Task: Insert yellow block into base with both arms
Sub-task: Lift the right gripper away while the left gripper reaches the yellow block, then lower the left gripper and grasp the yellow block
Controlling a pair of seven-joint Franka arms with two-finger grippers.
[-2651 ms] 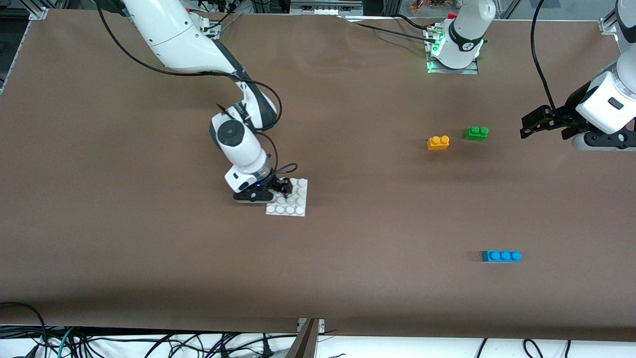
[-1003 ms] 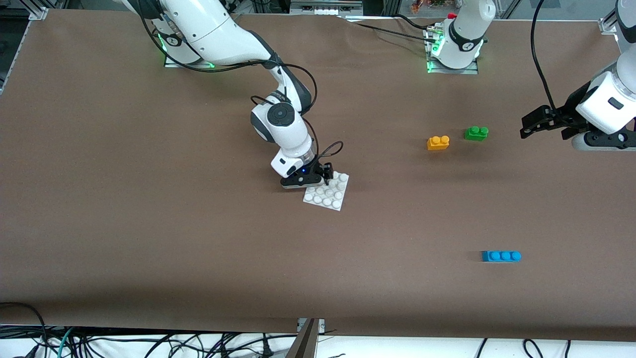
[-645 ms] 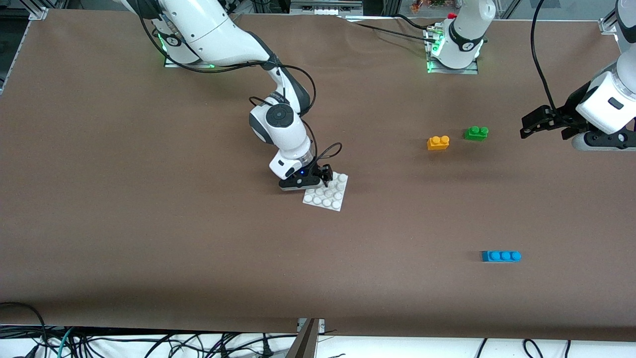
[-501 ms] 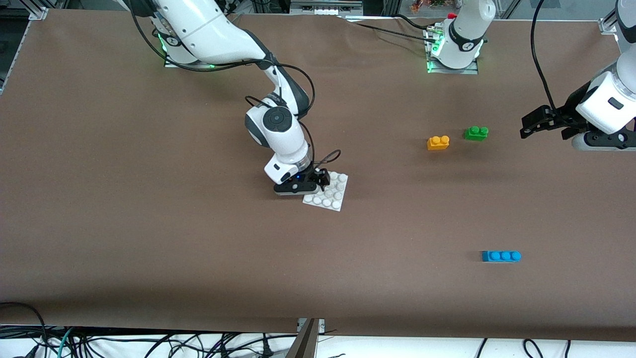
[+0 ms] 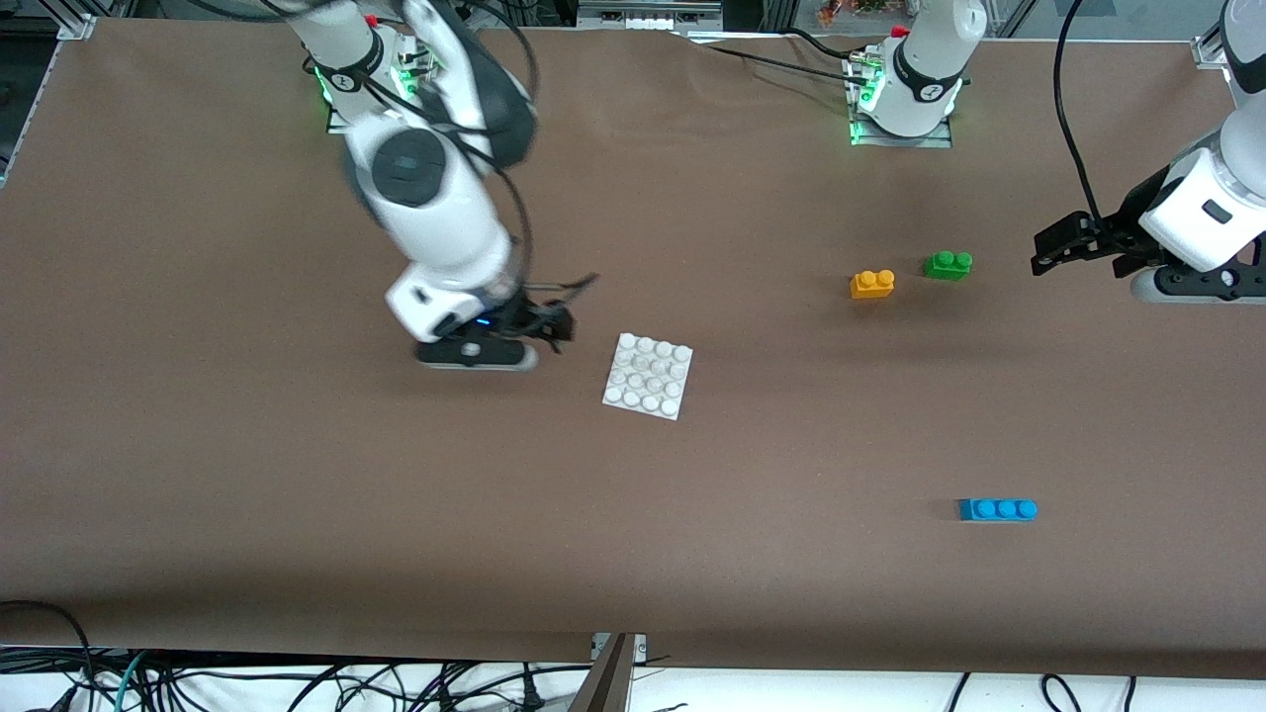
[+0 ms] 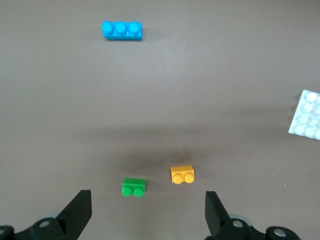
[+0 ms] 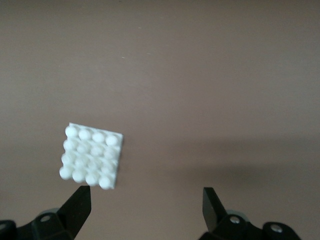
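Observation:
The white studded base (image 5: 648, 375) lies flat near the table's middle; it also shows in the right wrist view (image 7: 92, 155) and at the edge of the left wrist view (image 6: 306, 114). The yellow block (image 5: 872, 284) lies toward the left arm's end, beside a green two-stud brick (image 5: 949, 264); both show in the left wrist view, yellow block (image 6: 182, 174) and green brick (image 6: 134, 187). My right gripper (image 5: 554, 327) is open and empty, raised beside the base, toward the right arm's end. My left gripper (image 5: 1058, 244) is open and empty, up in the air near the green brick.
A blue three-stud brick (image 5: 998, 509) lies nearer the front camera, toward the left arm's end, and shows in the left wrist view (image 6: 121, 29). The brown table cover (image 5: 297, 494) spreads all around. Cables hang past the table's front edge.
My right gripper slid the base toward the left arm's end, then let go of it, rose and drew back toward its own end. The left arm barely moved.

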